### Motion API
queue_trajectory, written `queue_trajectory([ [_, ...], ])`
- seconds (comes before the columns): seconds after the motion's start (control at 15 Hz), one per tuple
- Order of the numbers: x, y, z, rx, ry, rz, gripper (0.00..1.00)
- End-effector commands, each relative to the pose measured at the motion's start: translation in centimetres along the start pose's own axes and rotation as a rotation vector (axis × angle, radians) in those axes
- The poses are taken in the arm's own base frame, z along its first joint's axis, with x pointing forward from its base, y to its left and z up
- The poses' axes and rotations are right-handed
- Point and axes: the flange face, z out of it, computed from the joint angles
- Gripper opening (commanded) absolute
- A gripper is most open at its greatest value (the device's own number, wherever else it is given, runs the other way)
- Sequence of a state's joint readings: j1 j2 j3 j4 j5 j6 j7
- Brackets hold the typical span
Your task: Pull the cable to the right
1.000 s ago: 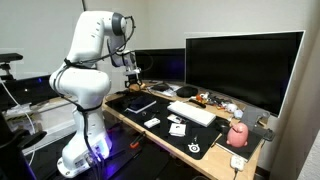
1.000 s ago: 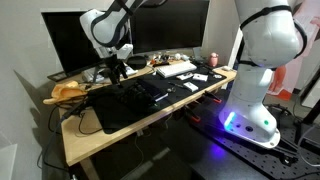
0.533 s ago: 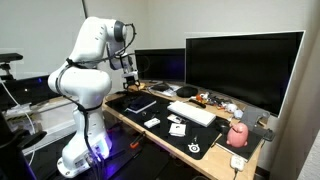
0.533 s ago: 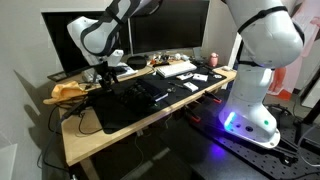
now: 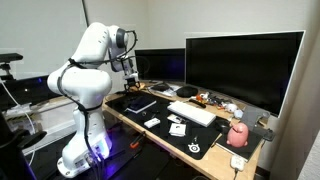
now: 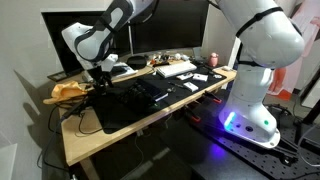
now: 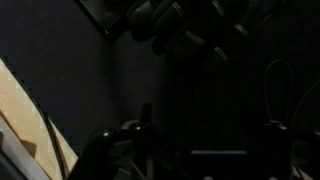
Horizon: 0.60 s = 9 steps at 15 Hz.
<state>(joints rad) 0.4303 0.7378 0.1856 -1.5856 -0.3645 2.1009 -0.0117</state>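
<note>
Wrist view is too dark to tell how open the claw is, a monitor close behind.

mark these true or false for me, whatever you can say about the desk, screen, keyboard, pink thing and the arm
1. The white robot arm's end effector hangs low over one end of the light wooden desk. True.
2. The large black monitor shows a bright picture. False: its screen is dark.
3. A flat white keyboard lies on the desk in front of that monitor. True.
4. The small pink object sits on the floor. False: it stands on the desk, near a corner.
5. The robot's white base has a blue-violet glow low on it. True.
</note>
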Motion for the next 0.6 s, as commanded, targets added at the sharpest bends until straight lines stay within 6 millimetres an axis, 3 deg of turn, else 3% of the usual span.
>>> queue_trajectory([
  [0.0, 1.24, 0.18, 0.28, -0.001, -0.017, 0.009, 0.58],
  [0.47, 1.29, -0.01, 0.31, 0.004, -0.008, 0.004, 0.05],
  [0.53, 1.13, -0.17, 0.16, 0.005, -0.005, 0.000, 0.01],
])
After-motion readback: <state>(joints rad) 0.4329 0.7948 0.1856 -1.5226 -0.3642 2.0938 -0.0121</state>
